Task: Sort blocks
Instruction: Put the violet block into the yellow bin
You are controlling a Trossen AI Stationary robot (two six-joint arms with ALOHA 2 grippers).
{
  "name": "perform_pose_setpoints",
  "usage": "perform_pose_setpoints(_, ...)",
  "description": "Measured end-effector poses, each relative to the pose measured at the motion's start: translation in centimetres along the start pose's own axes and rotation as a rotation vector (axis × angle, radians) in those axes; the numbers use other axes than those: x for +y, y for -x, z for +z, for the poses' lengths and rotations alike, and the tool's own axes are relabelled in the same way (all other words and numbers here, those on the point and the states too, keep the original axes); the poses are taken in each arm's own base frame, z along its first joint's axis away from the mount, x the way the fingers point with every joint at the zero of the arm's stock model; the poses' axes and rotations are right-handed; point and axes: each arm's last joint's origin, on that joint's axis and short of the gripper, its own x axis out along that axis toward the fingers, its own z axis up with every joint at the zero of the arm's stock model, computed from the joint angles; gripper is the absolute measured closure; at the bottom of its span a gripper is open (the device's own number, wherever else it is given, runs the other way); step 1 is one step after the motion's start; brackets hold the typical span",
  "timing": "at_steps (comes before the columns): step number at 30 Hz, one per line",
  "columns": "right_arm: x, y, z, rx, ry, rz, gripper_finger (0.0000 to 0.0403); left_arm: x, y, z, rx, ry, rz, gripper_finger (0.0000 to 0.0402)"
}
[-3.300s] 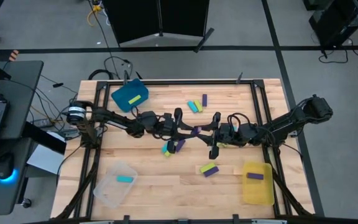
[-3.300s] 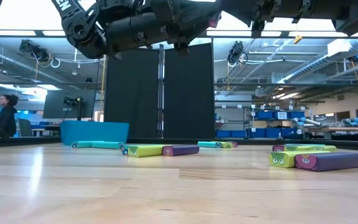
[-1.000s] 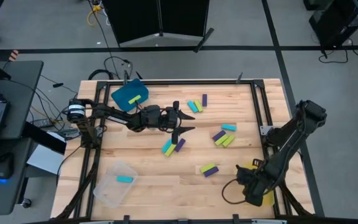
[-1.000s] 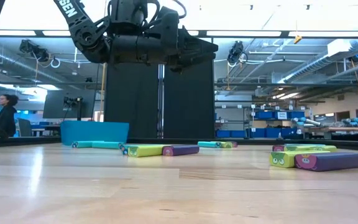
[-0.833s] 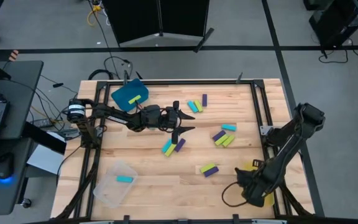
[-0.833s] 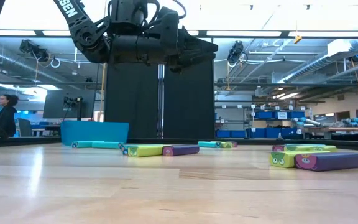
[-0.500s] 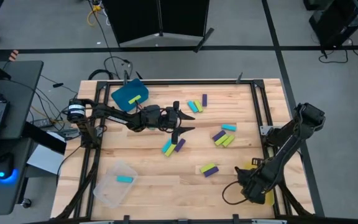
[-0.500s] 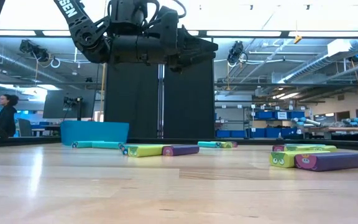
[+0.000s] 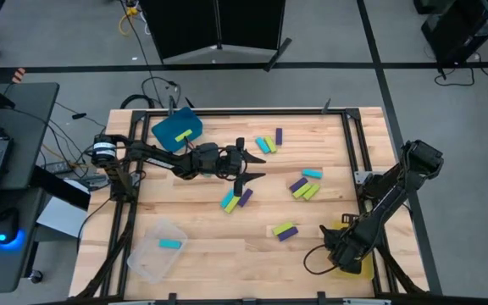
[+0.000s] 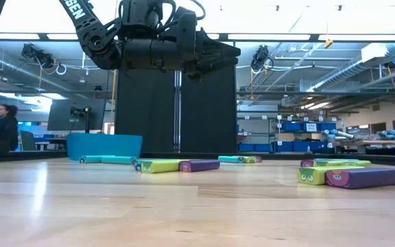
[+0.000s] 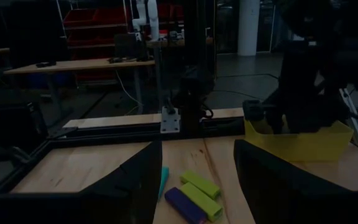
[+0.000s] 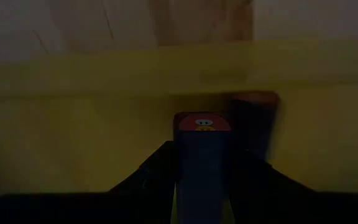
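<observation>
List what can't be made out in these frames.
- Yellow bin contents: high view, the right arm covers it.
- Right end effector grips a purple block; whether the block touches the bin floor can't be told.
- Blue bin contents: low view, its wall hides them.

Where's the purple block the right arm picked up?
The purple block sits between the right end effector fingers, over the yellow bin at the table's near right corner.

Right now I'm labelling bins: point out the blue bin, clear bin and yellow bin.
blue bin (image 9: 169,133), high view, floor.
clear bin (image 9: 146,259), high view, floor.
yellow bin (image 11: 309,144), left wrist view, front wall.
</observation>
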Motion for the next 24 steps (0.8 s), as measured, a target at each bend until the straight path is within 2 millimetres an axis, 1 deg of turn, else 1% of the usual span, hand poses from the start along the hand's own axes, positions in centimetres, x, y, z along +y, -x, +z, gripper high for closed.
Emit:
perform_pose_setpoints(7, -0.7, -1.4, -0.1, 0.015, 0.003, 0.024, 0.0283, 0.0, 0.0, 0.0, 0.000, 0.002, 0.000, 0.0195)
perform_pose_setpoints(13, -0.8, -1.5, -0.1, 0.023, 0.016, 0.023, 0.0281, 0.0, 0.0, 0.0, 0.001, 0.003, 0.000, 0.0195)
perform_pose_setpoints(19, -0.8, -1.5, -0.1, 0.024, 0.022, 0.020, 0.0242, 0.0, 0.0, 0.0, 0.002, 0.003, 0.001, 0.0195)
perform_pose_setpoints(24, -0.8, -1.2, -0.2, 0.032, 0.024, 0.007, 0.0238, 0.0, 0.0, 0.0, 0.002, 0.003, 0.001, 0.0195)
